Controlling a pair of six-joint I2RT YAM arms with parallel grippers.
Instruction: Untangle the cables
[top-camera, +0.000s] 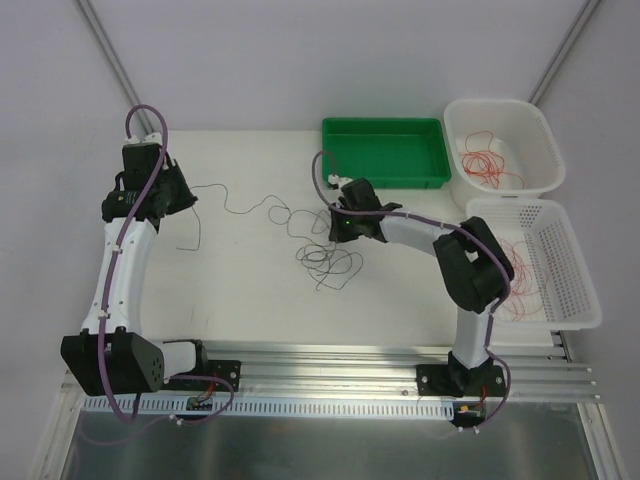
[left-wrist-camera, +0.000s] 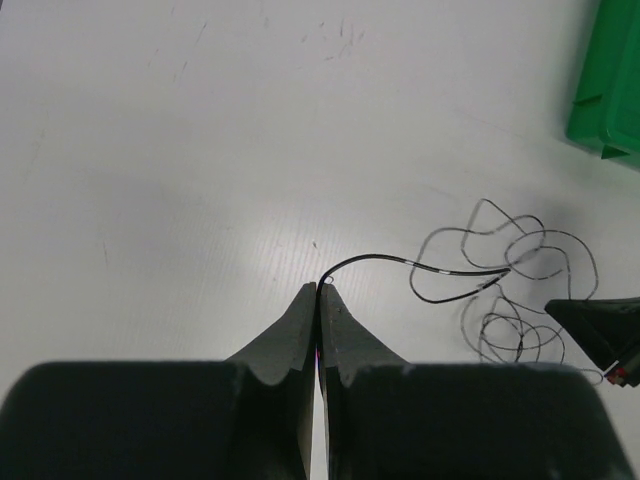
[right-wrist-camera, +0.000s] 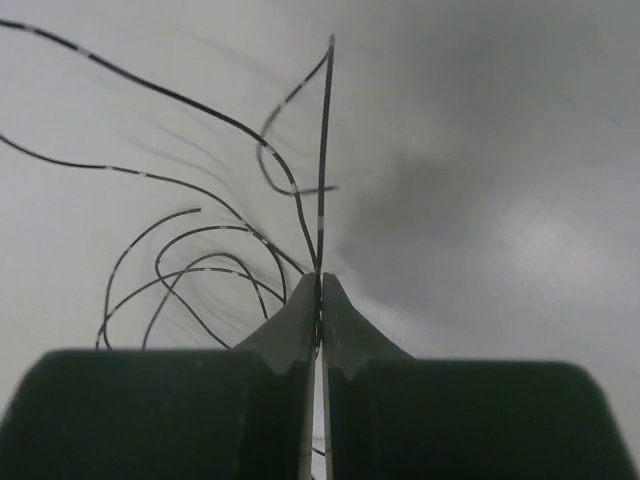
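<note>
Dark cables: very thin black wires lying in a loose tangle of overlapping loops at the middle of the table. One strand runs out to the left in a wavy line, pinched short of its end between the closed fingers of the left gripper. Another strand leaves the tangle straight, nipped in the right gripper, likewise closed.

Red cables: thin, curled in loose coils inside the far white basket. A further red bunch lies in the near white basket.
</note>
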